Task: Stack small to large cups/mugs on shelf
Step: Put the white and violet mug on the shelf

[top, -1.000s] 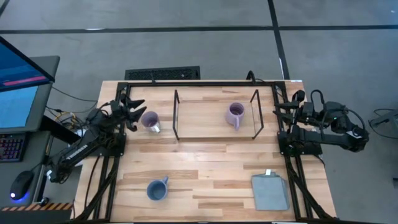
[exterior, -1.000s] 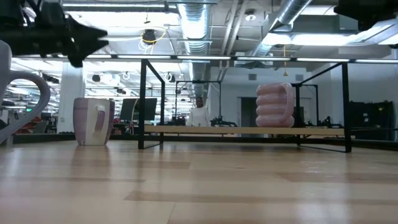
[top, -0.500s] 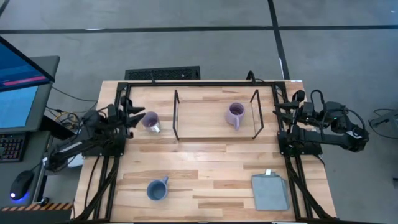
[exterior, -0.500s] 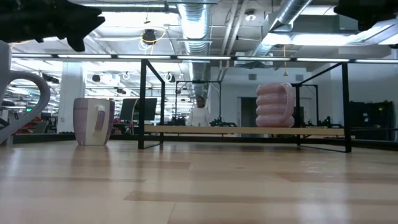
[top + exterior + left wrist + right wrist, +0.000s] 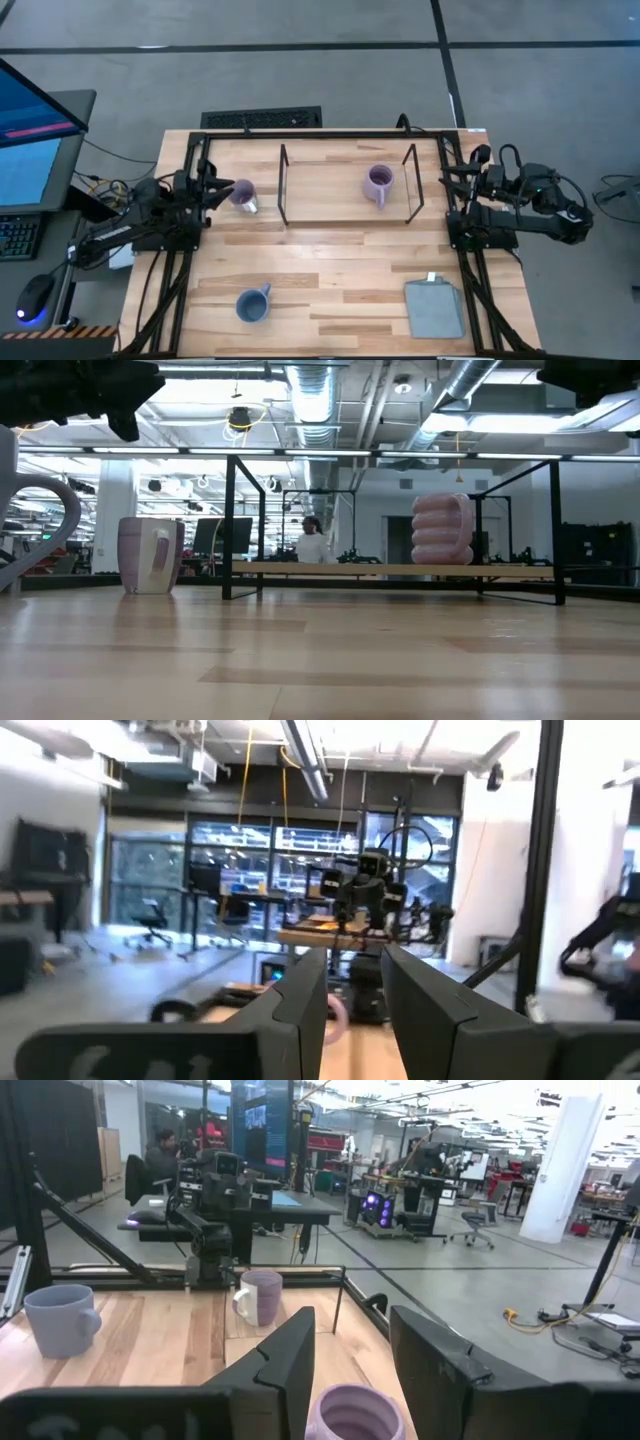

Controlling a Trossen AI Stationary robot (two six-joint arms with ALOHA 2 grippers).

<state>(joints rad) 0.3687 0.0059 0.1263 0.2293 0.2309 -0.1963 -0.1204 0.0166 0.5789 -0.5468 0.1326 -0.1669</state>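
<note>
A light purple mug (image 5: 241,194) stands on the tabletop just left of the shelf (image 5: 330,212). My left gripper (image 5: 226,187) hovers above the table beside that mug, on its left, open by a narrow gap with nothing between the fingers (image 5: 355,1010). A second purple mug (image 5: 379,185), ribbed in the low view (image 5: 442,530), stands on the shelf board near its right wire frame. The blue mug (image 5: 252,304) stands near the table's front edge. My right gripper (image 5: 452,180) waits raised at the table's right edge, open and holding nothing.
A grey folded cloth (image 5: 434,308) lies at the front right. The shelf's black wire frames (image 5: 283,185) (image 5: 413,183) rise at both ends of the board. The black rails of the arm mounts run along the left and right table edges. A person shows in the room beyond the table (image 5: 312,542).
My left gripper has swung round to point more toward the table's right edge and has risen a little beside the purple mug. Its fingers have drawn closer together, from wide apart to a narrow gap. The mugs have stayed where they were.
</note>
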